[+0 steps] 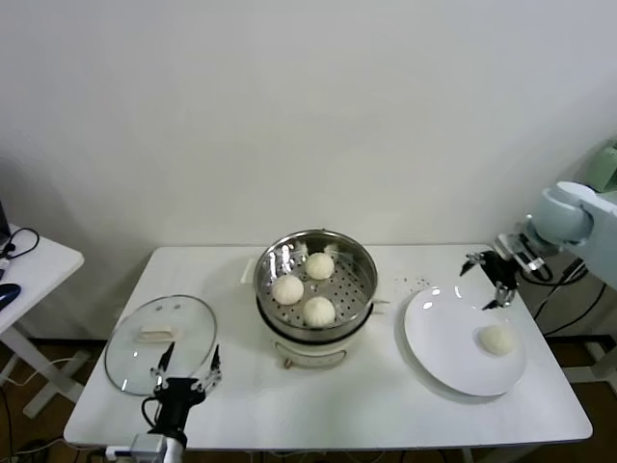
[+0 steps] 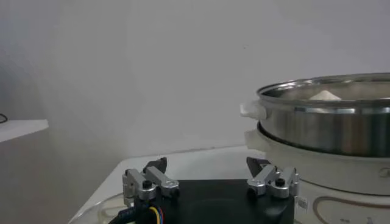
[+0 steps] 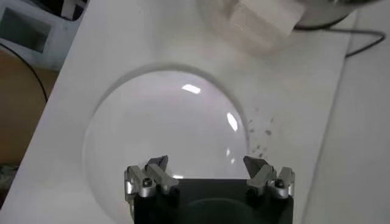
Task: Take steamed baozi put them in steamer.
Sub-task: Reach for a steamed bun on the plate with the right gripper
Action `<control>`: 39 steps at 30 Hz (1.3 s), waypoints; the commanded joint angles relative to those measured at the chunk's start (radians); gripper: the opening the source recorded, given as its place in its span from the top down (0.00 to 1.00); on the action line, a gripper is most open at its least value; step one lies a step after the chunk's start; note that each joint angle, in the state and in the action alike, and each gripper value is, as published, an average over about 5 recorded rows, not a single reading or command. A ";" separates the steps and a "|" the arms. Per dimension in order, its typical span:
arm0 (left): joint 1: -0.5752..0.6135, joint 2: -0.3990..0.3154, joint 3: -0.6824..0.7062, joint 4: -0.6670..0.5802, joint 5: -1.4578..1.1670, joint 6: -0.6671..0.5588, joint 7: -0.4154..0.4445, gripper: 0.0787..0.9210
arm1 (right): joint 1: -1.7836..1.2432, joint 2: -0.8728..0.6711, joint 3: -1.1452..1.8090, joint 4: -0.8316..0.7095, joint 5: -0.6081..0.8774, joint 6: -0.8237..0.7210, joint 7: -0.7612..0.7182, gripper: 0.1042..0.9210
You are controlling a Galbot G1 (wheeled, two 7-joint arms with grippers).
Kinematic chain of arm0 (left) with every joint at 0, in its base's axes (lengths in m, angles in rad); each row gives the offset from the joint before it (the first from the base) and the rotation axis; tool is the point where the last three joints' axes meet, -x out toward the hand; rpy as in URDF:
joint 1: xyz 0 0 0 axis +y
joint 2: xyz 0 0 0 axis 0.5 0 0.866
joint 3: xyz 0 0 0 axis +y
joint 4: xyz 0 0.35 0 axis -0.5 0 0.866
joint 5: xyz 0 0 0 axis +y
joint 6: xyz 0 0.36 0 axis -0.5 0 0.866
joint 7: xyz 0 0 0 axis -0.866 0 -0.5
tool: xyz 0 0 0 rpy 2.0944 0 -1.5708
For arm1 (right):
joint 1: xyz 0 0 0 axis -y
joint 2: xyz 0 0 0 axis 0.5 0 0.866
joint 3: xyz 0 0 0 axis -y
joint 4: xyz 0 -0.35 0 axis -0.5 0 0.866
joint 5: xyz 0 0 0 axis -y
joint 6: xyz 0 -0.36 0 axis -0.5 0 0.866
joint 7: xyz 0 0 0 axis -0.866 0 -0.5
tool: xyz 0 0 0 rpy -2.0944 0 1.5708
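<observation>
The steamer stands mid-table, a shiny steel pot on a cream base, with three baozi on its perforated tray. One more baozi lies on the white plate at the right. My right gripper hangs open above the plate's far edge, behind that bun and apart from it. In the right wrist view the gripper is empty over the bare plate, and the bun is out of sight. My left gripper rests open at the front left; its wrist view shows the steamer beside it.
A round glass lid with a pale handle lies at the table's left, partly under the left gripper. Dark crumbs dot the table between steamer and plate. A white side table with cables stands far left. The wall is close behind.
</observation>
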 commanded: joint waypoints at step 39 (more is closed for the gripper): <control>0.025 -0.029 -0.012 0.022 0.041 0.002 -0.004 0.12 | -0.504 0.156 0.441 -0.345 -0.273 0.050 0.034 0.12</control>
